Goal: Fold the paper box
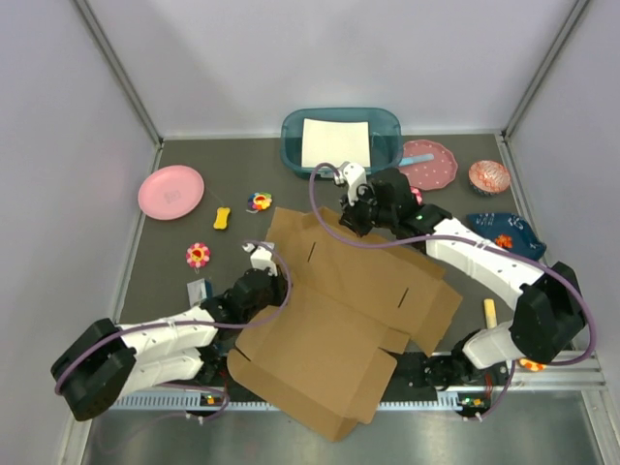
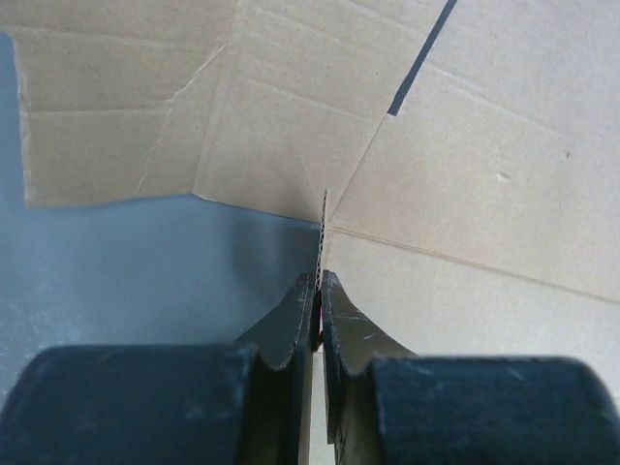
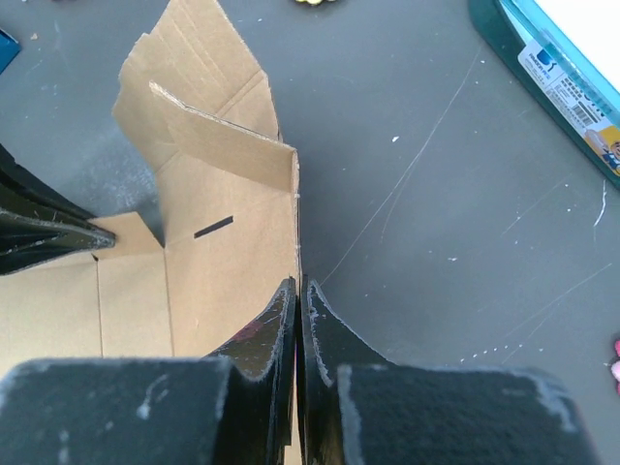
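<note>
The paper box (image 1: 339, 310) is a brown cardboard die-cut sheet lying mostly open in the middle of the table, with flaps and slots. My left gripper (image 1: 260, 260) is shut on its left edge; in the left wrist view (image 2: 319, 279) the thin cardboard edge (image 2: 323, 223) stands between the closed fingers. My right gripper (image 1: 351, 215) is shut on the box's far edge; in the right wrist view (image 3: 298, 286) the raised cardboard wall (image 3: 232, 242) runs up from the pinched jaws, with a small flap (image 3: 223, 140) folded over beyond it.
A teal bin (image 1: 341, 140) with a white sheet stands at the back. A pink plate (image 1: 171, 192) is at the left, a dotted pink plate (image 1: 429, 163) and patterned bowl (image 1: 489, 176) at the right, a dark blue dish (image 1: 507, 232) beside them. Small flower toys (image 1: 198, 255) lie left of the box.
</note>
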`<act>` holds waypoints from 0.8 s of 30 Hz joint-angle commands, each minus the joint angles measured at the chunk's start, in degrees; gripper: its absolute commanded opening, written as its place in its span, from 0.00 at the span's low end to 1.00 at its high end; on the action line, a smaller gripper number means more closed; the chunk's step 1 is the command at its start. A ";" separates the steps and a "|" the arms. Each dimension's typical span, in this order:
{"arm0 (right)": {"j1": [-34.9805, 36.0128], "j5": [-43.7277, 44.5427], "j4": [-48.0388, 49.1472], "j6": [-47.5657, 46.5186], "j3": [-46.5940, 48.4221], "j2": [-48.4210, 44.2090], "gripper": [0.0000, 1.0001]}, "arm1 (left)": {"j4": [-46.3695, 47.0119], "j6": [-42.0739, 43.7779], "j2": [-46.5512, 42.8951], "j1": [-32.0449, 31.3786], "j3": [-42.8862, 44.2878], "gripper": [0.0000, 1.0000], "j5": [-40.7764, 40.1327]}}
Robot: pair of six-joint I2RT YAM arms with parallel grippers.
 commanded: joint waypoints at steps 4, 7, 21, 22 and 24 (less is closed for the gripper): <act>2.34 2.77 -0.30 -1.41 1.18 -2.33 0.00 | 10.96 7.16 -0.35 -3.98 -1.72 0.11 -1.21; 2.69 3.64 -0.74 -1.50 1.18 -2.41 0.00 | 12.37 11.03 1.50 -7.49 -0.58 0.17 -2.88; 4.54 13.85 0.49 -12.21 2.41 -4.96 0.00 | 2.36 14.20 -1.38 -11.55 12.42 0.99 -7.01; 4.54 15.85 0.93 -14.31 2.93 -5.14 0.00 | 1.74 14.29 -4.35 -11.55 12.87 0.99 -7.45; 4.63 16.74 1.37 -16.26 3.64 -5.31 0.00 | 0.68 14.29 -8.92 -11.55 13.31 0.99 -9.20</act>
